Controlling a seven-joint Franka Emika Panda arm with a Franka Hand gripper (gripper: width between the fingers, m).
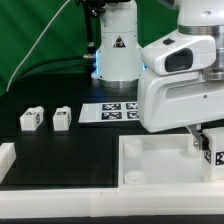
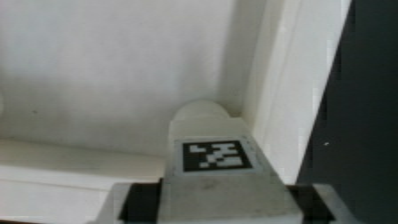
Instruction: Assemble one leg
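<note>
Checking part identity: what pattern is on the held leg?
White leg with a black-and-white square tag; the wrist view shows it best.

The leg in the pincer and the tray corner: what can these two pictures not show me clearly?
- Pincer: in the exterior view the arm's white body hides most of it; its fingertips are not distinct.
- Leg: in the wrist view its lower end is hidden behind itself, so seating in the tray cannot be judged.
- Tray: the exterior view's right edge cuts it off.
- Two loose legs: tags too small to read.
</note>
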